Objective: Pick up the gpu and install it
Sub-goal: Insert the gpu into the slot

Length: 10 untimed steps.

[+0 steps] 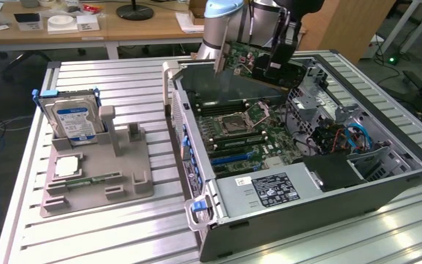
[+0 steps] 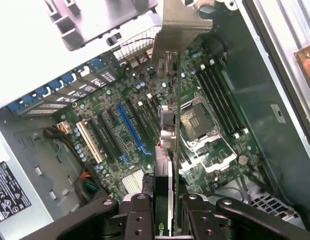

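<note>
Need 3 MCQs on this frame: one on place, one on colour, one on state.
1. Where is the gpu?
A) lying beside the case
B) above the open computer case
C) seated in a slot

2. What colour is the hard drive label?
A) blue
B) red
C) yellow

3. How does the hard drive sit?
A) lying flat
B) mounted in the case
C) upright in the grey fixture

Answers:
1 B: the gripper holds it over the motherboard.
2 A: the blue label faces the exterior view.
3 C: it stands on edge in its holder.
</note>
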Each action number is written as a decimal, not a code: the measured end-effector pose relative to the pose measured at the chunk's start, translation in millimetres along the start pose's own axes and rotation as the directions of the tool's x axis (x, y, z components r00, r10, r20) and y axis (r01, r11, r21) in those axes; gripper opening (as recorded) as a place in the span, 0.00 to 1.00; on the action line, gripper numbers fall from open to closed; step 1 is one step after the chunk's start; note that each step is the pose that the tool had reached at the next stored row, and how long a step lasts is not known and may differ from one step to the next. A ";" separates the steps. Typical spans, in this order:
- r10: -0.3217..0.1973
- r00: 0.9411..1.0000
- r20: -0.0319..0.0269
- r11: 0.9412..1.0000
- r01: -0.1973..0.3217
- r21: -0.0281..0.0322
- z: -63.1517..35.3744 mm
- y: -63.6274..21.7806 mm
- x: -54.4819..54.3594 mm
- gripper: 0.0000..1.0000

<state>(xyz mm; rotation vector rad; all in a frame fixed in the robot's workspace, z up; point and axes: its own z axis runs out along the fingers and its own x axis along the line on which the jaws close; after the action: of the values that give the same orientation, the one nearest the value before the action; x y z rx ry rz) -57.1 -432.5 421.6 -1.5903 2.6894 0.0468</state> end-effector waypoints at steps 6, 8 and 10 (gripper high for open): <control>-0.062 0.998 0.007 0.998 0.062 0.015 0.3 0.0 0.1 0.27; -0.080 0.997 0.013 0.996 0.080 0.027 0.5 -0.1 0.1 0.27; -0.100 0.995 0.019 0.994 0.099 0.041 0.9 0.0 0.1 0.27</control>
<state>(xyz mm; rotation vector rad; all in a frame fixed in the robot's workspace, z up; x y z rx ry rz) -57.2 -432.6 420.7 -1.6992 2.5751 0.0087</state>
